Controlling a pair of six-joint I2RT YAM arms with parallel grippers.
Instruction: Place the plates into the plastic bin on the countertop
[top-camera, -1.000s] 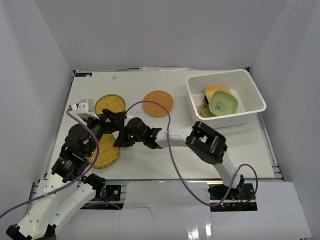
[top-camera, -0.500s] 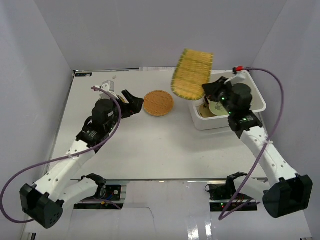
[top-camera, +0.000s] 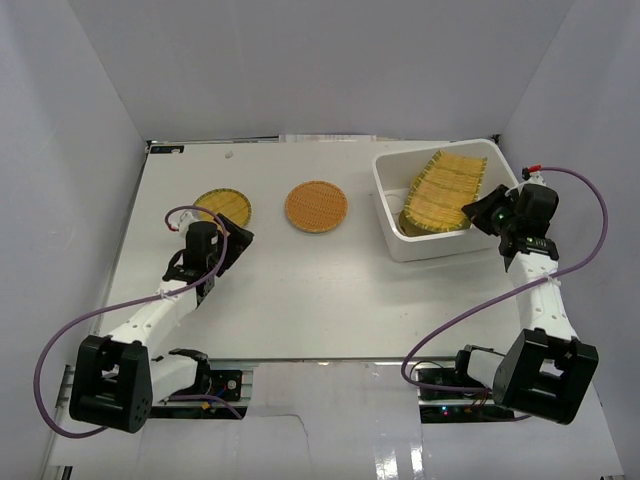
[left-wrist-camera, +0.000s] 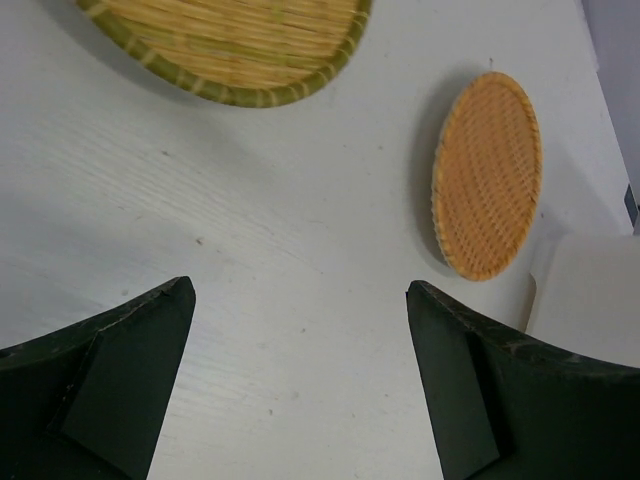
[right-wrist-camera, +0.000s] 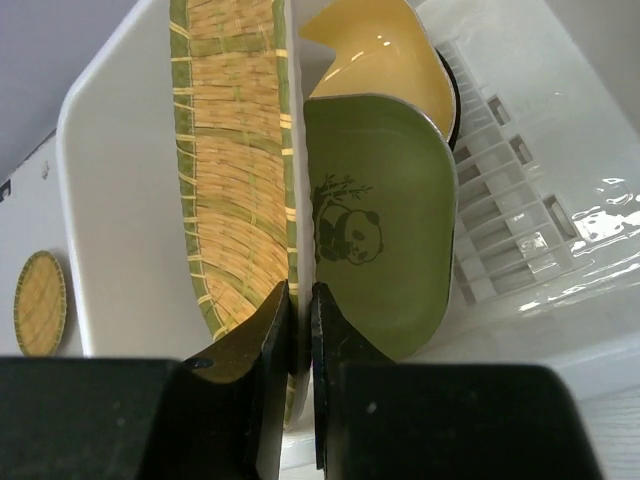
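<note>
Right wrist view, right claw (right-wrist-camera: 298, 300) clamped on the rim of the ribbed yellow plate (right-wrist-camera: 235, 170), plate tilted inside the plastic bin (right-wrist-camera: 110, 220) beside a green panda plate (right-wrist-camera: 385, 220), left claw (left-wrist-camera: 300, 300) spread wide over the tabletop (left-wrist-camera: 270, 230), yellow woven plate (left-wrist-camera: 230, 40) and orange woven plate (left-wrist-camera: 490, 175) lying beyond.

Left tool (left-wrist-camera: 300, 292) gapes wide; right tool (right-wrist-camera: 300, 293) pinched nearly closed.
</note>
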